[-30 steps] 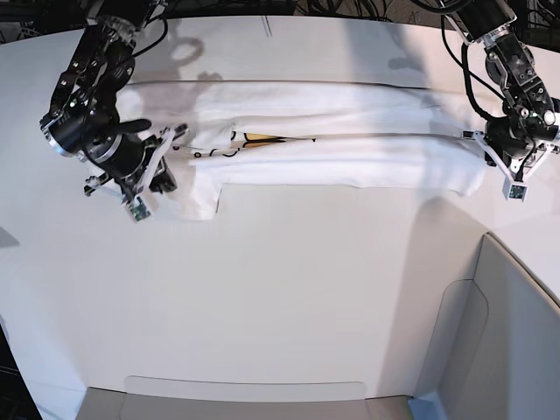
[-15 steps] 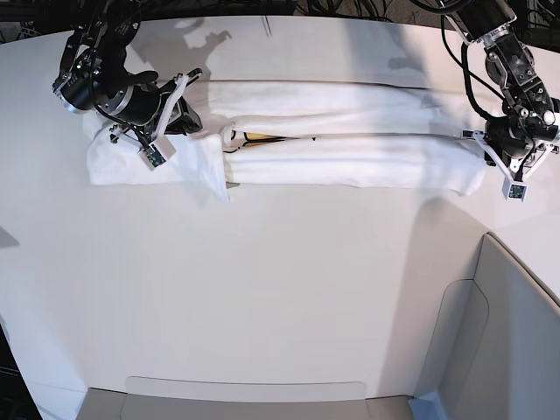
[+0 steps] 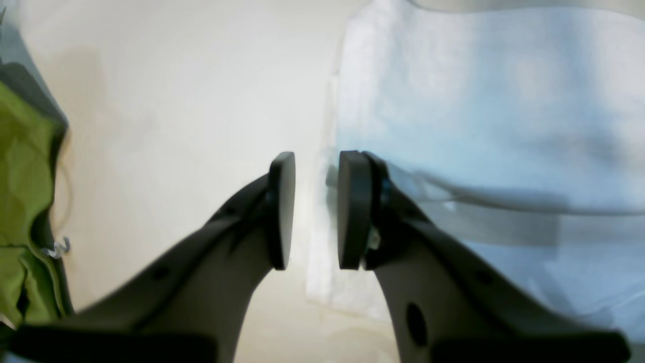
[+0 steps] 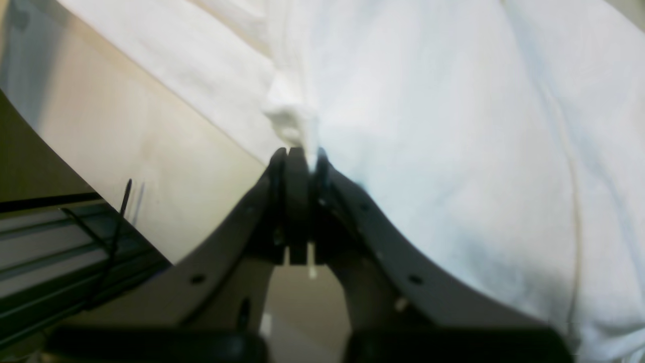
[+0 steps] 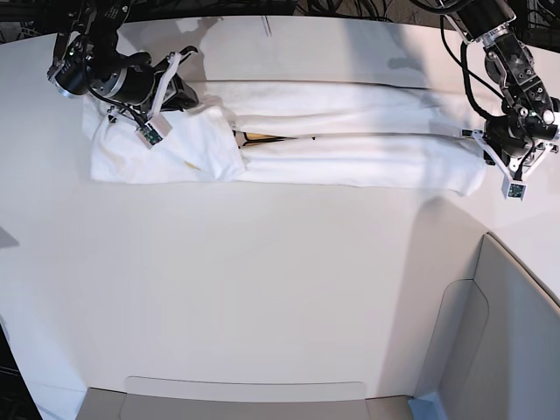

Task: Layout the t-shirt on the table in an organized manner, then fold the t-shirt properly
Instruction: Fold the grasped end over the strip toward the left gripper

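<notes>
While the right gripper (image 4: pixel 301 166) pinches it, the t-shirt (image 5: pixel 350 140) lies flat.

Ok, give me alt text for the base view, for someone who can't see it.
A white t-shirt, folded into a long narrow band, lies across the far side of a white table. The right tool, shut, pinches cloth at one end; the left tool hangs over the other end, slightly parted.

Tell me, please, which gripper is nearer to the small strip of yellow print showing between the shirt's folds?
Right. The right gripper pinches the t-shirt just beside the yellow print; the left gripper is at the shirt's far end.
</notes>
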Controlling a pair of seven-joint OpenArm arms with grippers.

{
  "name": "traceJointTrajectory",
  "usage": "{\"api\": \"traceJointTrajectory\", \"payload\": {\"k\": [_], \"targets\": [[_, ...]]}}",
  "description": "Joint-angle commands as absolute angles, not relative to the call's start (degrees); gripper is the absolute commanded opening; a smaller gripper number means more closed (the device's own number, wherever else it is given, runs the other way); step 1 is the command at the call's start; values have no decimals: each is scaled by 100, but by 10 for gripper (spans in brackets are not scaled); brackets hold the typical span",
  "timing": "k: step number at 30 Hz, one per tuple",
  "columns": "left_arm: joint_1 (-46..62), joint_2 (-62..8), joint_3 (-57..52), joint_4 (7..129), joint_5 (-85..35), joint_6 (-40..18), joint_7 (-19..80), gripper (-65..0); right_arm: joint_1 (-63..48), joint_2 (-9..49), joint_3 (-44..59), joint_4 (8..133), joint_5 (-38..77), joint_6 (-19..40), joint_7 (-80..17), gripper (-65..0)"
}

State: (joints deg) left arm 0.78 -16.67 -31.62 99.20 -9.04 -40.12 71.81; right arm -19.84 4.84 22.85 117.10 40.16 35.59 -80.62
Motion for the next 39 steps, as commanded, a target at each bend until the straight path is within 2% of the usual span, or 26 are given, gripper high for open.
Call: {"api": "traceJointTrajectory", "payload": {"k": [1, 5, 12, 14, 17, 21, 29, 34, 37, 39], "targets": [[4, -1763, -3178, 10018, -936, -4000, 7099, -491, -1947, 523, 2299, 11785, 4092, 3582, -8000, -650], [4, -1763, -3178, 10018, -936, -4000, 7099, -491, -1930, 470, 2264, 11776, 3749, 3574, -8000, -647], [13, -1763, -3178, 10018, -936, -4000, 7099, -491, -1921, 497, 2255, 11776, 3741, 3574, -8000, -415], [13, -1763, -3178, 10018, -936, -4000, 7108, -491, -1921, 505, 2255, 11785, 3741, 3574, -8000, -379], [13, -1763, -3178, 10018, -936, -4000, 7108, -491, -1921, 505, 2273, 11793, 3741, 3574, -8000, -358], [13, -1763, -3196, 10018, -936, -4000, 7108, -491, -1824, 523, 2431, 11802, 4066, 3582, -8000, -358], [13, -1763, -3213, 10018, -936, -4000, 7108, -491, -1490, 523, 3723, 11785, 5095, 3582, -8000, -358], [13, -1754, -3187, 10018, -954, -4000, 7108, -492, -1490, 382, 3714, 11626, 5121, 3574, -8000, -366], [13, -1692, -3187, 10018, -954, -4000, 7108, -492, -1473, 198, 3723, 11178, 5121, 3556, -8000, -459], [13, -1684, -3187, 10018, -954, -4000, 7108, -492, -1341, 84, 3749, 10800, 5095, 3538, -8000, -565]]}}
